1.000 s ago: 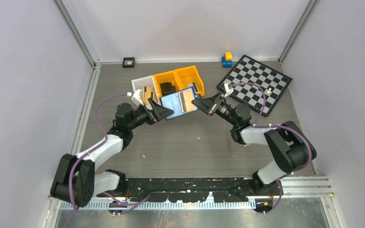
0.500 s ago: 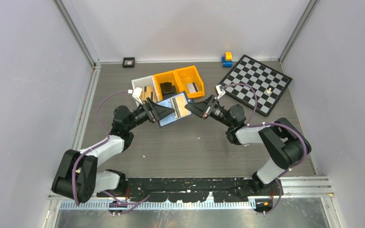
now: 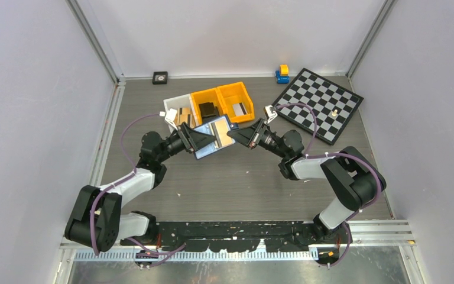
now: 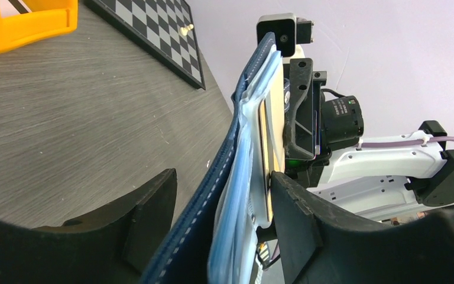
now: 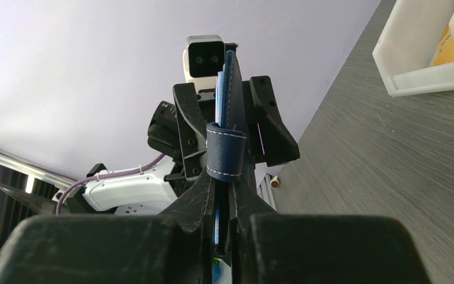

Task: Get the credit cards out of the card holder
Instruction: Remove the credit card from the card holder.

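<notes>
My left gripper straddles the navy-blue folding card holder, jaws apart, a gap on one side; a tan flat card sits in its pale pocket. My right gripper pinches the holder's far edge.

Pale lilac walls are closing in three sides, with aluminium corner posts running down to the back corners. A grey wood-grain tabletop is lying under the chessboard. Left of the chessboard, orange bins and a white bin are sitting together. Well in front of it, a black rail is edging the table. Soft, even light is falling.
</notes>
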Robot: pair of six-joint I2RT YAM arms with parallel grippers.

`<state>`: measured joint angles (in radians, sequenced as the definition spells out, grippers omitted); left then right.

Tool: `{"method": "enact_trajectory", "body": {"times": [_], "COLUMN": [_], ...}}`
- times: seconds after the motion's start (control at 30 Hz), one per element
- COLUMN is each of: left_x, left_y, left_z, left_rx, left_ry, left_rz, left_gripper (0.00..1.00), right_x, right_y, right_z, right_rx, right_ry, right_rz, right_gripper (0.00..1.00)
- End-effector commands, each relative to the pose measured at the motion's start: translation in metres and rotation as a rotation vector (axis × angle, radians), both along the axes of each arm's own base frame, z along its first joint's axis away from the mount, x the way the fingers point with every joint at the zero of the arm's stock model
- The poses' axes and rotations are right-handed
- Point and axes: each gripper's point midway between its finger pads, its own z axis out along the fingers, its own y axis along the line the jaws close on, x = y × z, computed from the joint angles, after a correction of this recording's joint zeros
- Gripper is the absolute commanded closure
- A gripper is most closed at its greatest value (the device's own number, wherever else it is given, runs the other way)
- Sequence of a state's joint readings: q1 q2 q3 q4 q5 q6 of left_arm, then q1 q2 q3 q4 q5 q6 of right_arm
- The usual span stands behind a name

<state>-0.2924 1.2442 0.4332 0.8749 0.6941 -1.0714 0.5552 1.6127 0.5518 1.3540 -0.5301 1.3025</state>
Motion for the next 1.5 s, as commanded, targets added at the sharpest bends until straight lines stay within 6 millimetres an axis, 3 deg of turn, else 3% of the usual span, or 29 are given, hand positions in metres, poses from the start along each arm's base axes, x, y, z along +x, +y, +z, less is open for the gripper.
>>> {"method": "enact_trajectory", "body": {"times": [0.0, 0.1, 0.17, 0.3, 0.4, 0.57, 0.7, 0.83, 0.9, 1.03, 1.1, 1.23, 1.3, 1.47], "left_x": [0.0, 0.002, 0.004, 0.005, 0.005, 0.005, 0.003, 0.0, -0.001, -0.003, -0.002, -0.002, -0.001, 0.008], "left_y": [-0.001, -0.001, -0.001, 0.0, 0.0, 0.0, 0.0, 0.0, -0.001, -0.001, -0.001, -0.001, 0.001, 0.024], "left_z": [0.01, 0.005, 0.001, 0.0, -0.001, 0.0, 0.003, 0.009, 0.012, 0.016, 0.016, 0.015, 0.013, 0.0], "left_rx": [-0.009, 0.003, 0.02, 0.03, 0.037, 0.038, 0.034, 0.025, 0.018, 0.003, 0.002, -0.002, 0.002, 0.042], "left_ry": [-0.049, -0.033, -0.018, -0.013, -0.009, -0.007, -0.021, -0.044, -0.053, -0.063, -0.06, -0.054, -0.041, 0.01], "left_rz": [-0.014, -0.008, -0.003, 0.0, 0.003, 0.001, -0.003, -0.01, -0.019, -0.023, -0.024, -0.025, -0.015, 0.11], "left_gripper": [0.38, 0.47, 0.61, 0.85, 0.94, 1.0, 1.0, 1.0, 1.0, 1.0, 1.0, 1.0, 0.93, 0.66], "right_x": [-0.005, -0.008, -0.009, -0.01, -0.008, 0.0, 0.01, 0.017, 0.019, 0.017, 0.012, 0.008, 0.01, 0.023], "right_y": [0.009, 0.011, 0.011, 0.01, 0.007, -0.002, -0.003, -0.001, 0.0, 0.001, 0.001, 0.0, -0.003, -0.022], "right_z": [0.024, 0.024, 0.026, 0.029, 0.027, 0.023, 0.01, -0.003, -0.006, -0.005, 0.006, 0.017, 0.016, 0.008], "right_rx": [0.029, 0.025, 0.025, 0.016, -0.007, -0.013, -0.053, -0.123, -0.141, -0.122, -0.071, -0.001, 0.01, -0.003], "right_ry": [-0.104, -0.11, -0.116, -0.134, -0.134, -0.116, -0.065, -0.032, -0.026, -0.025, -0.056, -0.073, -0.059, -0.029], "right_rz": [0.024, 0.032, 0.034, 0.024, 0.001, -0.036, -0.055, -0.068, -0.072, -0.055, -0.035, -0.002, -0.006, -0.099], "right_gripper": [1.0, 0.99, 0.98, 0.8, 0.72, 0.7, 0.71, 0.6, 0.6, 0.72, 0.75, 0.99, 0.99, 1.0]}}
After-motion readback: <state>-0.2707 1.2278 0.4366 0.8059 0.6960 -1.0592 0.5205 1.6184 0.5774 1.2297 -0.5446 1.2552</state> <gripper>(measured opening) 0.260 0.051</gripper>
